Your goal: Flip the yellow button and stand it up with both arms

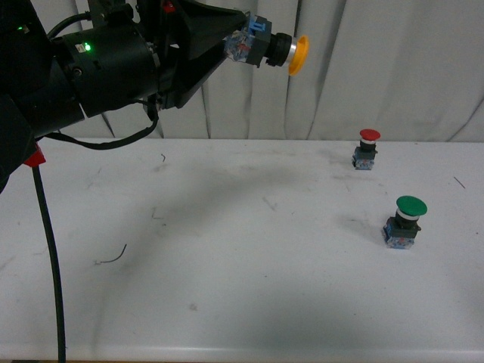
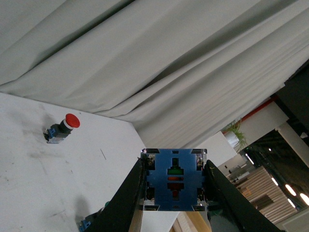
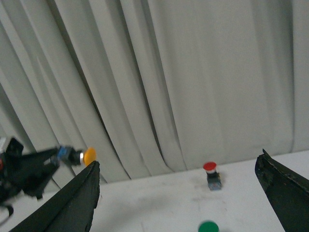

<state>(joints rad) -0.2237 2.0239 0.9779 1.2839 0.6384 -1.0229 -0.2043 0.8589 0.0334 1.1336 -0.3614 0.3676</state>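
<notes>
Stretching beneath both arms, the white worktop (image 1: pixel 227 249) is matte, smudged with grey scuffs and fine scratches. A thin curl of dark wire (image 1: pixel 113 255) lies on it well below the left pincer (image 1: pixel 236 44). Behind hangs a pale grey curtain (image 1: pixel 393 68) in soft vertical pleats. Past its edge, the left wrist view shows a dim room with ceiling lights and a green plant (image 2: pixel 236 129).

The left pincer is raised high off the worktop and clamped on the yellow button (image 1: pixel 272 47). Its smooth black fingers press the two sides of the square blue block. The button lies sideways in the air, with its black collar, metal ring and round yellow cap pointing away from the pincer toward the robot's right.

Well below and beyond that pincer, two more buttons stand upright on the worktop. The red button (image 1: pixel 367 148) is small and nearer the curtain, and the green button (image 1: pixel 404 221) is larger with a broad flat cap.

The right pincer (image 3: pixel 178 162) is spread wide and holds nothing, and both standing buttons show between its dark fingers. A black cable (image 1: pixel 49 249) hangs from the left arm.
</notes>
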